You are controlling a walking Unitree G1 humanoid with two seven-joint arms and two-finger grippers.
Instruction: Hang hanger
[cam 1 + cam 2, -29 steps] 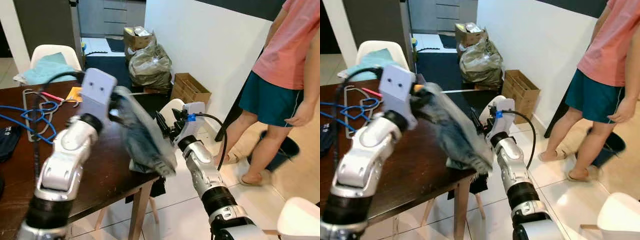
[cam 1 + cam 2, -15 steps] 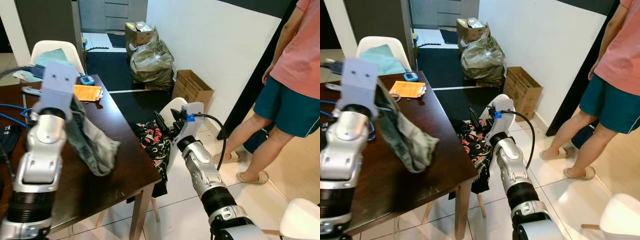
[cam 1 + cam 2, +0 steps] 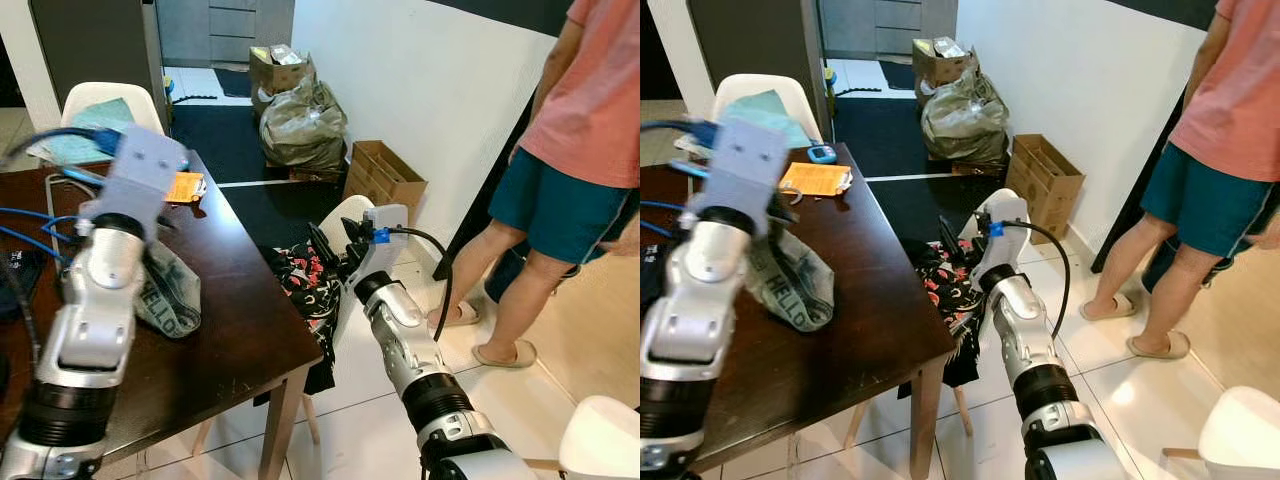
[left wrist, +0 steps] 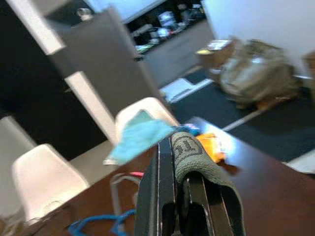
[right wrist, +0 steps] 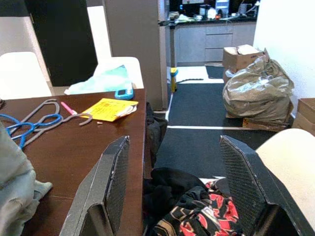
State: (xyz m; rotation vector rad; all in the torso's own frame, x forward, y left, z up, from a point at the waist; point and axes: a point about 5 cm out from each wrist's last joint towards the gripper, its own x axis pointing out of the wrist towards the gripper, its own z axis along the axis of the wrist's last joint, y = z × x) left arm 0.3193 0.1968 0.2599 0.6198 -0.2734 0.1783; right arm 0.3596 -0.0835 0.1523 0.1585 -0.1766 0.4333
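we see the left gripper (image 4: 182, 196) pinching a grey-green cloth (image 3: 790, 285) over the brown table (image 3: 240, 330) (hangers (image 5: 34, 115) lie behind); the right gripper (image 5: 172, 191) gapes wide beside it.

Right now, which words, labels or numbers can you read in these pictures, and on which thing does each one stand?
"HELLO", in part, on the grey cloth held by the left gripper over the table.
Yellow paper: has print, too small to read.
Cloth band in the left wrist view: a mark, too blurred to read.
Cardboard boxes: no readable text.
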